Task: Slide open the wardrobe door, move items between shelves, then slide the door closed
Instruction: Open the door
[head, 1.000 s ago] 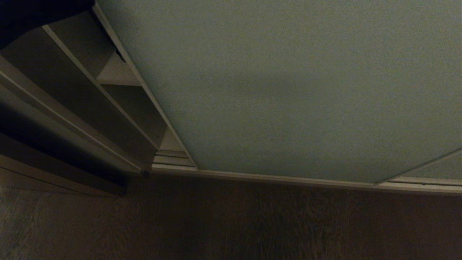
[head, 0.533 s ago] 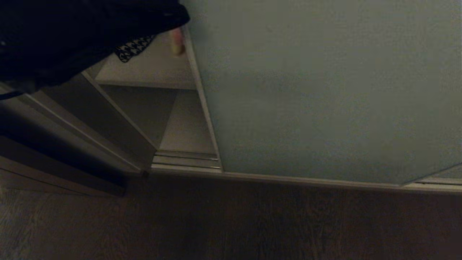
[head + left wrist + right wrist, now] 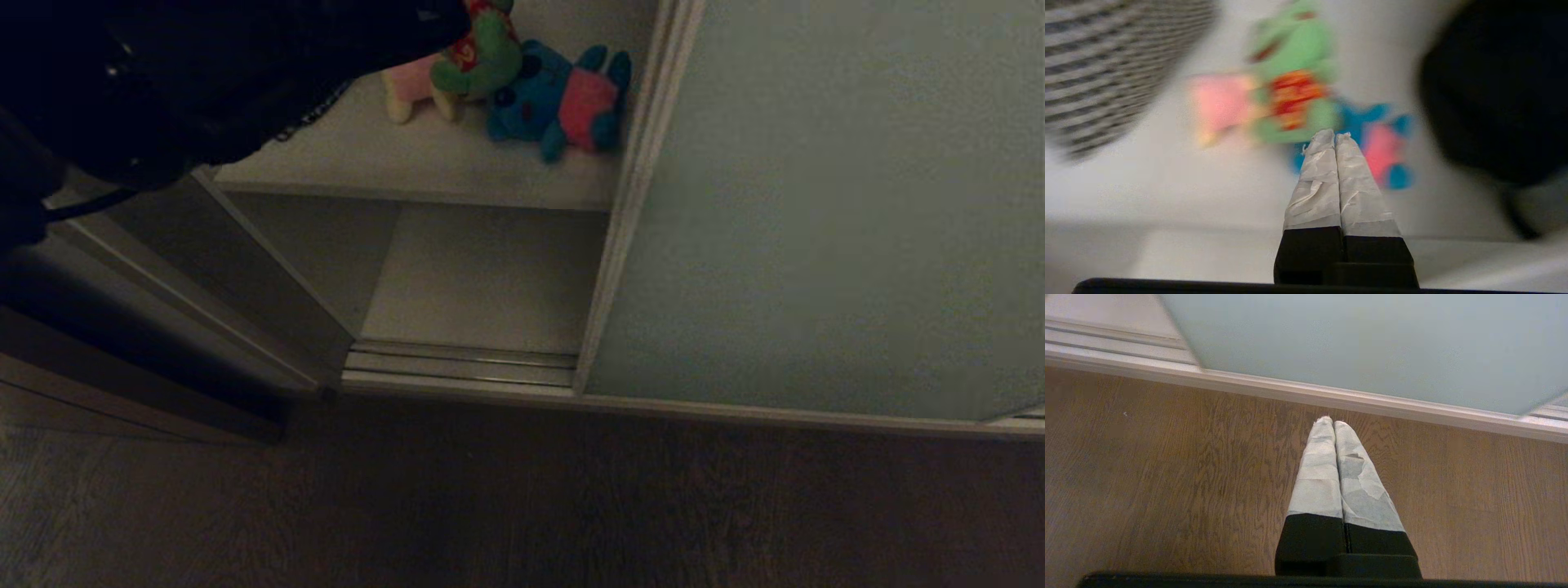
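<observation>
The sliding wardrobe door (image 3: 816, 204) stands partly open, its pale frame edge (image 3: 633, 180) right of the gap. On the upper shelf (image 3: 424, 167) lie three plush items: a cream-yellow and pink one (image 3: 404, 86), a green one with red (image 3: 482, 57) and a blue one with a pink belly (image 3: 563, 102). My left arm (image 3: 204, 73) reaches in as a dark mass at the top left. The left gripper (image 3: 1334, 134) is shut and empty, pointing at the blurred green toy (image 3: 1294, 53) and blue toy (image 3: 1384, 143). My right gripper (image 3: 1333, 421) hangs shut over the floor.
A lower shelf (image 3: 490, 278) sits bare under the toys, with the ribbed floor track (image 3: 465, 363) in front. A houndstooth-patterned thing (image 3: 1106, 61) and a dark shape (image 3: 1494, 90) flank the toys. A shadowed grey panel (image 3: 163, 327) bounds the opening on the left; wood floor (image 3: 1167, 477) lies in front.
The door has slid well to the right, widening the gap and uncovering the three toys. My left arm has swept further right across the top of the head view.
</observation>
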